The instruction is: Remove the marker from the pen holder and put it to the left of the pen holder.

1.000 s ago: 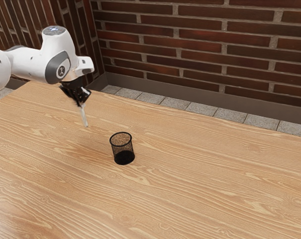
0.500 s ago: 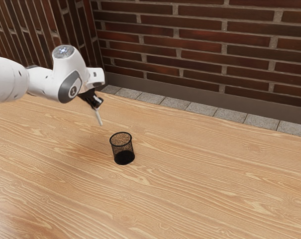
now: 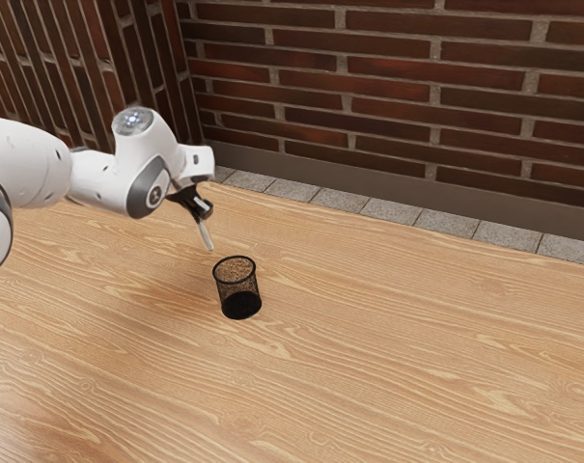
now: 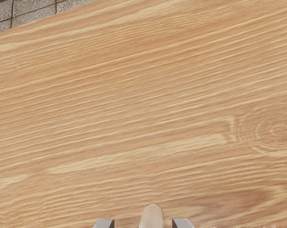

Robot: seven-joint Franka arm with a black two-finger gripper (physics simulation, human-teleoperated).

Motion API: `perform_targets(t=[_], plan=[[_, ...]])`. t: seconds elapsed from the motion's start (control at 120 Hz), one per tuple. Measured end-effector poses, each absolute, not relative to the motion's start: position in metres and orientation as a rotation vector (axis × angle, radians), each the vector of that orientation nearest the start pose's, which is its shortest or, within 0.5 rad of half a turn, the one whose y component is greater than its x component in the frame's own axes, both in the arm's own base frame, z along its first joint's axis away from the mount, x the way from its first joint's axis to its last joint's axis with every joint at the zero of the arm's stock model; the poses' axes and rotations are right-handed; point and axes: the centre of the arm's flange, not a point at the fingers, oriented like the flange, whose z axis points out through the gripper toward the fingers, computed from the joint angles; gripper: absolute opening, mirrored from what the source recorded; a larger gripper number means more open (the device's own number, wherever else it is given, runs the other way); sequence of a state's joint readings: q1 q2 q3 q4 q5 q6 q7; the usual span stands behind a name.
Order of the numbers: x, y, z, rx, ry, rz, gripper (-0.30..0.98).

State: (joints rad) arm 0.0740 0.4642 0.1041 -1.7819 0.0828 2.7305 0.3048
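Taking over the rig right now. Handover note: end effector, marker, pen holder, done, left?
End effector: shut on the marker, which hangs tilted, tip down, and looks clear of the table.
Pen holder: upright on the table; in the exterior view, the marker is above it and toward that view's left.
Done: marker out of the holder and in the grip.
Left: lower it to the table at the pen holder's left, let go, back off. I'd keep the low tip away from the holder's rim, as it looks fairly near.
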Motion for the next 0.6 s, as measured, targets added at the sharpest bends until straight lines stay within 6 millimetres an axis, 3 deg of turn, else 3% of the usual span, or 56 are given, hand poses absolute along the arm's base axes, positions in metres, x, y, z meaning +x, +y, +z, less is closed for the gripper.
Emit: perform_targets(t=[0.108, 0.158, 0.208, 0.275, 0.333, 0.392, 0.5, 0.6], plan=[[0.68, 0.108, 0.356, -2.842, 0.339, -0.661, 0.38], [0.663, 0.096, 0.377, -2.84, 0.364, -0.679, 0.44], [0.632, 0.082, 0.43, -2.821, 0.385, -0.755, 0.49], [0.587, 0.066, 0.531, -2.802, 0.394, -0.851, 0.55], [0.564, 0.057, 0.609, -2.811, 0.377, -0.871, 0.58], [0.548, 0.06, 0.661, -2.842, 0.336, -0.821, 0.61], [0.533, 0.071, 0.68, -2.932, 0.257, -0.604, 0.64], [0.525, 0.062, 0.675, -2.991, 0.227, -0.425, 0.66]])
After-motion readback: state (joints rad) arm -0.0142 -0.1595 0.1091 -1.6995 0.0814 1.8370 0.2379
